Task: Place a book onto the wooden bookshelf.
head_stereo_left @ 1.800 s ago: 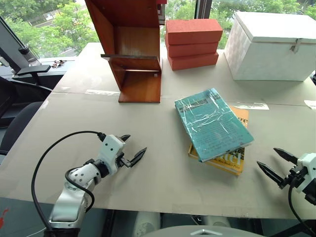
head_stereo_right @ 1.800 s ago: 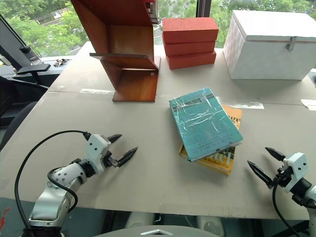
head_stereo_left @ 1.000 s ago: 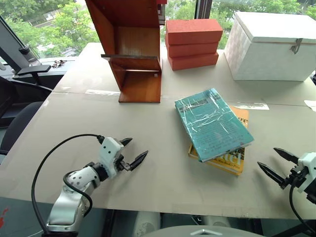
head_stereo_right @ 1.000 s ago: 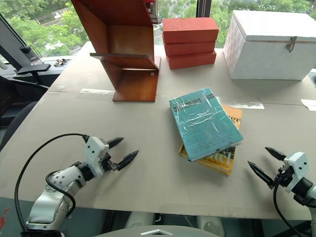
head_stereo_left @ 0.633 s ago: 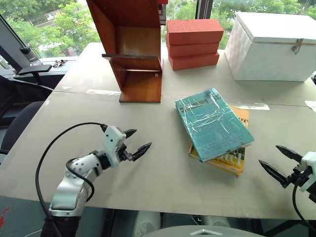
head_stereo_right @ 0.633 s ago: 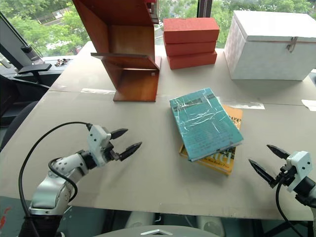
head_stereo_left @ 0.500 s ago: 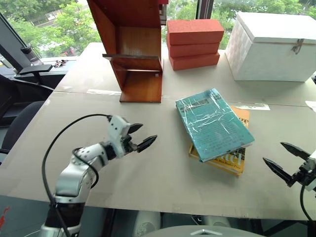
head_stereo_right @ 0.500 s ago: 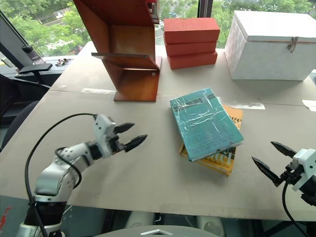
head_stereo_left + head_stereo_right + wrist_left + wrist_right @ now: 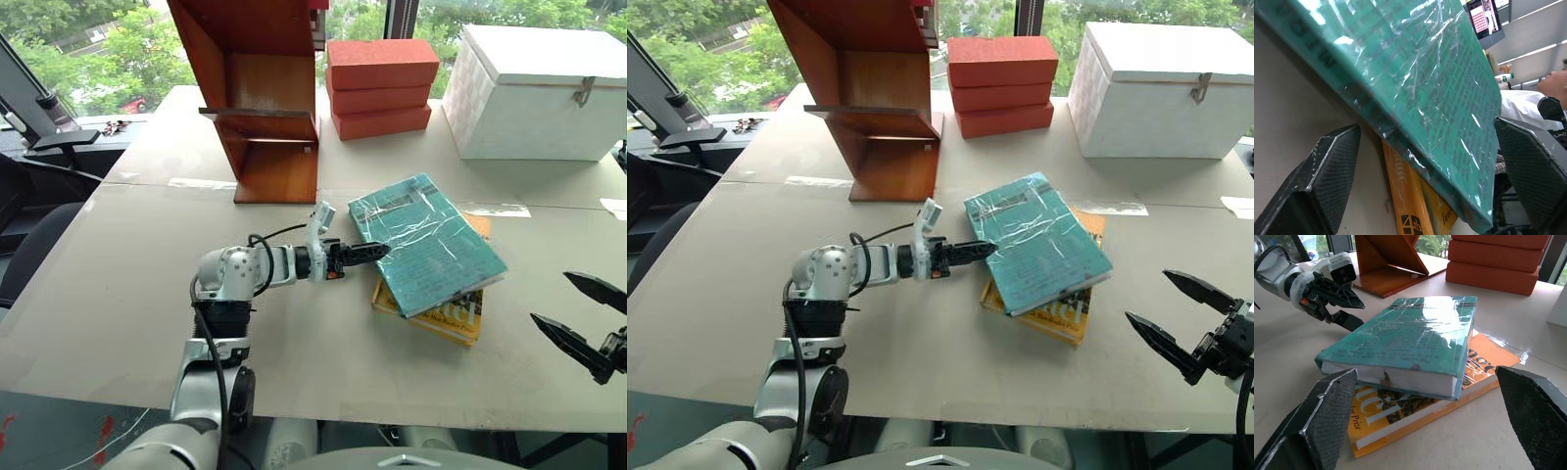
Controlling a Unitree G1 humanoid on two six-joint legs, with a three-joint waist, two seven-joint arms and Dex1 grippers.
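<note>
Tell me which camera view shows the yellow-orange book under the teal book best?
The right wrist view: the yellow-orange book shows its cover, lettering and page edge. The eye views show only its corners past the teal book; the left wrist view shows only a strip.

Both tools gape: left tool [image 9: 370, 251] extended level, right tool [image 9: 580, 318] higher.

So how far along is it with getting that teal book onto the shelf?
Early. Nothing is shelved: the teal book lies on the yellow-orange book. In hand: the left tool, open, straddles the teal book's edge; the right tool waits open. Left: gripping, lifting, carrying to the wooden bookshelf.
</note>
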